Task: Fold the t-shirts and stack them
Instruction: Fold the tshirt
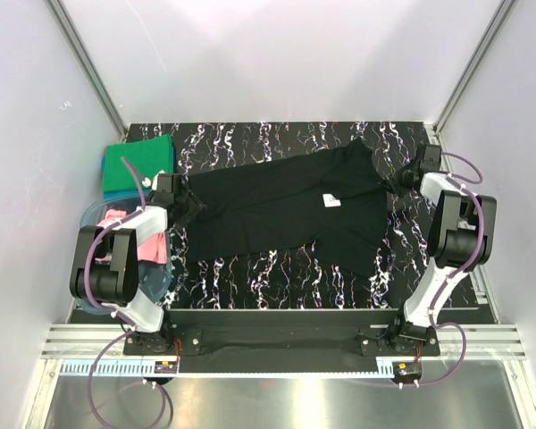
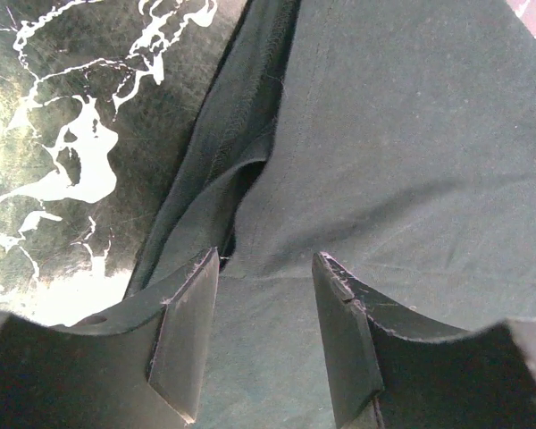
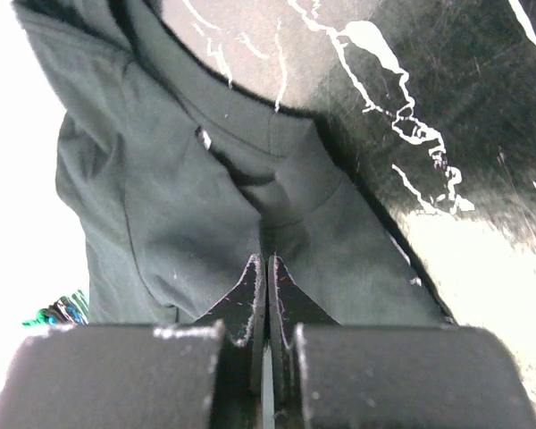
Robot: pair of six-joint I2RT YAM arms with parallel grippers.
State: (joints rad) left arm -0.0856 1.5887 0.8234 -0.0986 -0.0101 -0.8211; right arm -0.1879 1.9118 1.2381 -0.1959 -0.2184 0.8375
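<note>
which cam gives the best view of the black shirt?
Top external: whole black t-shirt spread out, label showing. Left wrist: only a seamed patch at the open left tool. Right wrist: bunched cloth pinched by the right tool.

top camera looks down from behind; both wrist cameras sit close over the black shirt [image 1: 268, 214] (all three share it).

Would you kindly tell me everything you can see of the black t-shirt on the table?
The black t-shirt is soft, matte knit cloth. It lies flat but slanted across the marbled table, lightly wrinkled and not yet folded. A small white neck label shows on top, right of its middle. The right gripper is shut on a bunched edge at its right end. The left gripper hangs open over its left end, where a stitched hem shows.
</note>
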